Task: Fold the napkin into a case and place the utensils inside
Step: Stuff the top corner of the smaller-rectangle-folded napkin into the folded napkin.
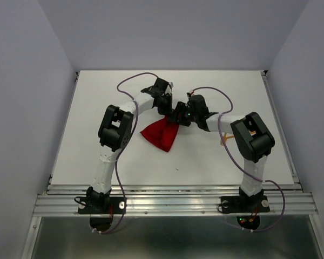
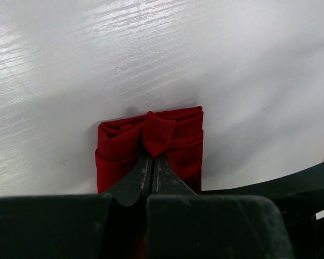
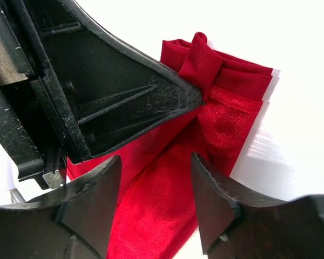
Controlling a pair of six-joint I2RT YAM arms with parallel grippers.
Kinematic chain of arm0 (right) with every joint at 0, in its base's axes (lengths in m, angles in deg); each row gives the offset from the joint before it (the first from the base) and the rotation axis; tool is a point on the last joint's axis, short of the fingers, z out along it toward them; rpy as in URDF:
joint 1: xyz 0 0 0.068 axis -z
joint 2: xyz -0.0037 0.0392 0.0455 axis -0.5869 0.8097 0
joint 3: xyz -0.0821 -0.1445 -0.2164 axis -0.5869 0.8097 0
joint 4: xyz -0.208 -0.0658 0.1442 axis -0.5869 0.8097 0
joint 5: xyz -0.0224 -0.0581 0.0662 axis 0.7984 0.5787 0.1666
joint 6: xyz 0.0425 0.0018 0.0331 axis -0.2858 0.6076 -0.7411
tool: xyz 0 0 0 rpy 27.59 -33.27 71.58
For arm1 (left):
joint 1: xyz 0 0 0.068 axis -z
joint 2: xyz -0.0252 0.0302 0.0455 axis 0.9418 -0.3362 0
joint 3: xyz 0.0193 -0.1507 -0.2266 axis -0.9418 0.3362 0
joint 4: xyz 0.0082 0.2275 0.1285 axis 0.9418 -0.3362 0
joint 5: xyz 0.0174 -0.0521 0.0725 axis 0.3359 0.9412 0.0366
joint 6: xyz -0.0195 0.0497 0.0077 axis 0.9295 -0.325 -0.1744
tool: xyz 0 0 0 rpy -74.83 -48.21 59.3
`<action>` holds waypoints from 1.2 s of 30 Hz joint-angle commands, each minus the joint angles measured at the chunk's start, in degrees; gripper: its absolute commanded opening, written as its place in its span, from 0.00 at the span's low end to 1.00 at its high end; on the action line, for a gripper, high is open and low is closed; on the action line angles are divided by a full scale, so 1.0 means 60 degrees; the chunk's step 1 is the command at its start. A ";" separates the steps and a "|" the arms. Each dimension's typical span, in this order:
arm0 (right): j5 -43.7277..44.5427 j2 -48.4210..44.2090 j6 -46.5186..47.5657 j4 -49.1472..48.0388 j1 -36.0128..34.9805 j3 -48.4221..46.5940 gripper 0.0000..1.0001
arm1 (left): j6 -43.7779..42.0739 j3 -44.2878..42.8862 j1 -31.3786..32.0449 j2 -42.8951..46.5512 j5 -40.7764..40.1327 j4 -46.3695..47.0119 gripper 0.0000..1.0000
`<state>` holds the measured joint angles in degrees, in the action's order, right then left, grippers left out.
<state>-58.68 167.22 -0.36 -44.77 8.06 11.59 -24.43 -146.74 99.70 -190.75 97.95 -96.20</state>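
Closest to the left wrist lens, the left gripper is clamping its two dark fingers together on a raised pinch of the napkin, with no gap showing between them. The red cloth is lying folded into a layered block on the white table, sitting at the lower middle of that frame, its folded edges stacking along the top. A black bar is crossing the lower right corner of the frame; which part of the rig it is I cannot tell.

In the right wrist view, the right gripper is holding its fingers spread apart at the bottom of the frame, with the red cloth running between and below them. Neither finger is visibly pressing it. The left gripper is filling the upper left of that frame, its tip pinching a small upright fold near the cloth's top end at upper centre.

From the overhead camera, both arms are bending inward and meeting at the middle of the table, slightly above frame centre. The napkin is trailing down and left from the two grippers, widening toward its lower end. The utensils are showing as thin orange pieces right of centre, just beside the right arm's elbow and partly hidden by it, well apart from the cloth.
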 commanded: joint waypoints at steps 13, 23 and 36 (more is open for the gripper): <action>0.0191 0.0727 -0.1129 -0.1001 -0.0260 -0.0590 0.52 | -0.0026 0.0097 0.0002 0.0255 -0.0099 -0.0650 0.00; 0.0689 0.0771 -0.2227 -0.1983 -0.0261 -0.0151 0.60 | 0.0077 0.0111 0.0002 0.0241 -0.0085 -0.0650 0.00; 0.1085 0.1211 -0.3238 -0.2847 -0.0261 0.0288 0.15 | 0.0106 0.0184 0.0002 0.0402 -0.0085 -0.0665 0.00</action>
<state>-54.95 174.67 -18.15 -56.72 6.96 11.97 -23.43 -146.76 99.09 -190.64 97.77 -96.46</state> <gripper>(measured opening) 0.192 0.037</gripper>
